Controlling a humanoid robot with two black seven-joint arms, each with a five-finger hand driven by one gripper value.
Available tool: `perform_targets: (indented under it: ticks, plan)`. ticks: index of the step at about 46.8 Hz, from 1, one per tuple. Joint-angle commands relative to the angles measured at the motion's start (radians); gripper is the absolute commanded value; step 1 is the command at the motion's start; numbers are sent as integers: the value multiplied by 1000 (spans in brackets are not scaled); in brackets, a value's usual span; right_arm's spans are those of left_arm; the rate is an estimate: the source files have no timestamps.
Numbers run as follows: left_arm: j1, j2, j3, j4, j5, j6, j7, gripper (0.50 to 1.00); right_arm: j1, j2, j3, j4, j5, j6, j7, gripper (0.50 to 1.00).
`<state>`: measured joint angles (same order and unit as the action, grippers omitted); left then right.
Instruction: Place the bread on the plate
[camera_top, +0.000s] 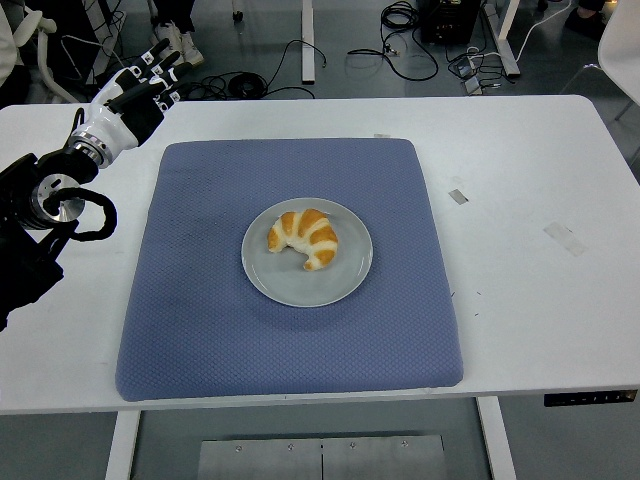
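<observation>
A golden croissant (303, 236) lies on a grey round plate (345, 279) at the middle of a blue mat (200, 300). My left hand (140, 92) hovers over the table's far left corner, well away from the plate, its fingers stretched out and holding nothing. The black left arm (40, 210) runs back along the left edge. The right arm is out of view.
The white table (530, 290) extends to the right of the mat with a few tape marks (457, 196). Cables (260, 80) and table legs show on the floor beyond the far edge.
</observation>
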<state>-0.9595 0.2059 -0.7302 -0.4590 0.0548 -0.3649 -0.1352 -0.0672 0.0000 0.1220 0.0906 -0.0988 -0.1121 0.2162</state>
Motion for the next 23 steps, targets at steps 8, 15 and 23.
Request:
perform_targets:
  ticks: [8, 15, 23]
  plan:
    - [18, -13, 3, 3, 0, -16, 0, 981, -10, 0, 4, 0, 1, 0, 0, 1000]
    - [21, -17, 5, 23, 2, -19, 0, 981, -8, 0, 5, 0, 1, -1, 0, 1000]
    - [22, -17, 5, 28, 2, -28, -1, 981, -8, 0, 7, 1, 2, -1, 0, 1000]
